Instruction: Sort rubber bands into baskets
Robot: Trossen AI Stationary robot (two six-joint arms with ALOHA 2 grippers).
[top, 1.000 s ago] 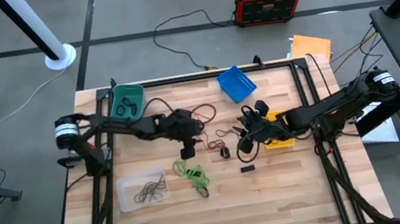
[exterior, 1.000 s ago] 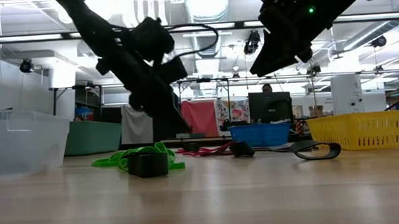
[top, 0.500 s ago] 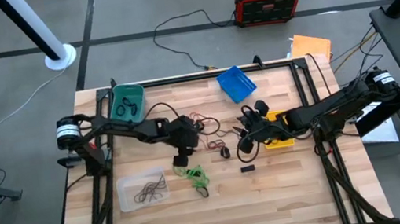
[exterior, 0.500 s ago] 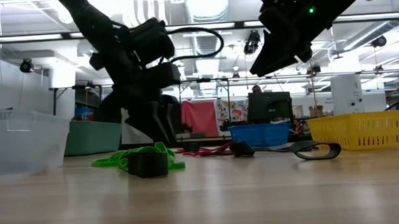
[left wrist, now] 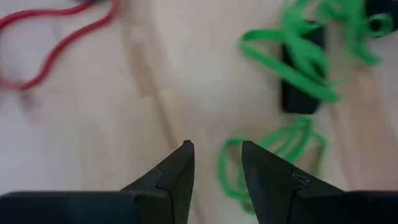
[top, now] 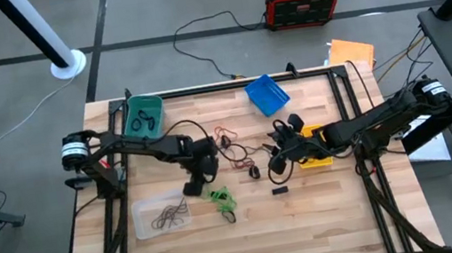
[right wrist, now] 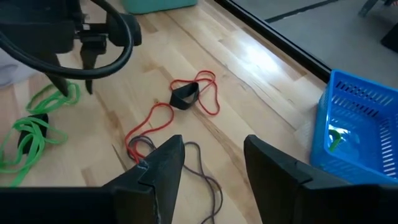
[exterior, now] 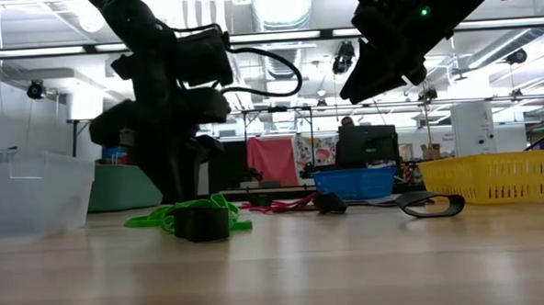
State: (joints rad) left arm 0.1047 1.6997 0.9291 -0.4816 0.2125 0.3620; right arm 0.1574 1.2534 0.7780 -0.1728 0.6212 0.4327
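Green rubber bands (top: 220,198) lie in a heap on the wood near the table's middle, some draped over a small black block (left wrist: 301,81). Red and dark rubber bands (top: 230,140) lie farther back. My left gripper (top: 191,187) points down, open, just left of the green heap; one green loop (left wrist: 273,158) lies by its fingertips (left wrist: 216,144). My right gripper (right wrist: 211,146) hangs open above the red bands (right wrist: 186,109), right of centre. The baskets: teal (top: 143,114), blue (top: 268,93), yellow (top: 317,159) and clear (top: 160,215), the clear one holding dark bands.
A black bar (top: 280,190) lies near the table's middle. A wide dark band (exterior: 432,204) lies in front of the yellow basket (exterior: 494,178). A black frame rail (top: 229,86) runs along the far edge. Bare wood stretches along the near edge (top: 313,230).
My left gripper has moved toward the table's left and near edges, away from the red bands and next to the green heap, tipping from a slant until it points down. Its fingers stay open. My right arm has kept still.
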